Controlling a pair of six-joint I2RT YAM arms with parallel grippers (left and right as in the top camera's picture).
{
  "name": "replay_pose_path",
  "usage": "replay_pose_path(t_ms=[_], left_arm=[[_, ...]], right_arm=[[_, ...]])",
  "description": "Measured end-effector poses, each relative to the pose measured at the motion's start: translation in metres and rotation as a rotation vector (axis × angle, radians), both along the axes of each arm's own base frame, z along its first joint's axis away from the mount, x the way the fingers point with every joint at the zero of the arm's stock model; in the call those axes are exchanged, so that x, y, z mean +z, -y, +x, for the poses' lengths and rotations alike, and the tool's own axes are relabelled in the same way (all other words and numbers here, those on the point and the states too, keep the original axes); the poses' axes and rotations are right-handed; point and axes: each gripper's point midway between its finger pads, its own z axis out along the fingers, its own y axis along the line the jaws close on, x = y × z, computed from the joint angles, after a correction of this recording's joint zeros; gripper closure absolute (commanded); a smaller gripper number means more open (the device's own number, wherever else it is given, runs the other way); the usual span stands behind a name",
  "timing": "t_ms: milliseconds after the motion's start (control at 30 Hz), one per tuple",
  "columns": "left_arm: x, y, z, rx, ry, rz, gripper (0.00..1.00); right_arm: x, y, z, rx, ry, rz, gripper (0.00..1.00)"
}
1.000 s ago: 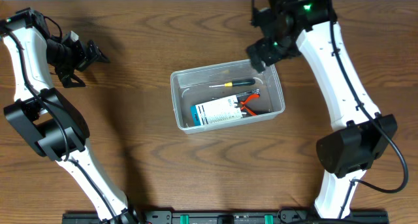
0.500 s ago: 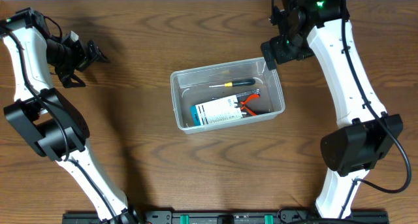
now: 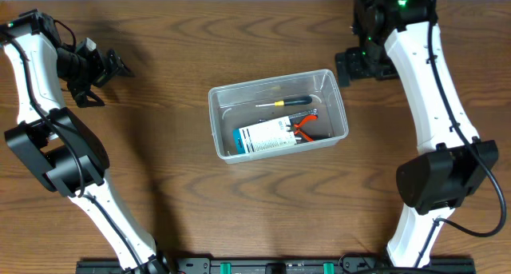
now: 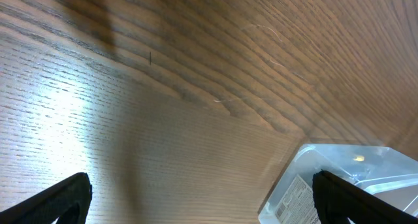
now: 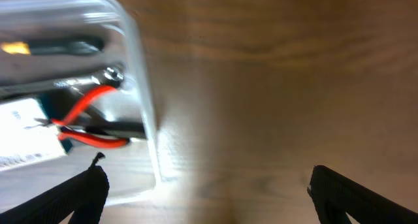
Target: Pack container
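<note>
Overhead: container on tabletop held pliers, screwdriver. My left tool sat well apart, right tool near its corner; both spread open.

clear glossy plastic container, grained wood table with soft sheen

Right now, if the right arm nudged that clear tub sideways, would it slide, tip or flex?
Probably slides rather than tips: the container is low, wide and flat on the smooth table. Its thin clear walls may flex. The pliers, screwdriver and packet inside add weight and could shift.
</note>
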Motion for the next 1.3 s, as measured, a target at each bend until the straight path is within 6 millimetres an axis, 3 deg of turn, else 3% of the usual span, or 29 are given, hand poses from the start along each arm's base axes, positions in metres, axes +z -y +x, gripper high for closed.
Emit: replay_pose_path(t_ms=[167, 333, 467, 600, 700, 967, 1133, 1300], left_arm=[[0.000, 0.000, 0.000, 0.000, 0.000, 0.000, 0.02], [0.000, 0.000, 0.000, 0.000, 0.000, 0.000, 0.02], [0.000, 0.000, 0.000, 0.000, 0.000, 0.000, 0.02], [0.000, 0.000, 0.000, 0.000, 0.000, 0.000, 0.02], [0.000, 0.000, 0.000, 0.000, 0.000, 0.000, 0.02], [0.000, 0.000, 0.000, 0.000, 0.000, 0.000, 0.02], [0.000, 0.000, 0.000, 0.000, 0.000, 0.000, 0.02], [0.000, 0.000, 0.000, 0.000, 0.000, 0.000, 0.02]], right_arm=[[0.024, 0.008, -0.013, -0.054, 0.040, -0.005, 0.01], [0.092, 0.022, -0.040, -0.130, 0.237, 0.000, 0.01], [0.151, 0.038, -0.088, -0.167, 0.396, 0.011, 0.01], [0.186, 0.048, -0.127, -0.202, 0.512, 0.041, 0.01], [0.195, 0.055, -0.144, -0.254, 0.563, 0.050, 0.01], [0.177, 0.085, -0.191, -0.395, 0.650, -0.010, 0.01], [0.180, 0.082, -0.190, -0.415, 0.798, 0.076, 0.01], [0.167, 0.075, -0.187, -0.407, 0.781, 0.109, 0.01]])
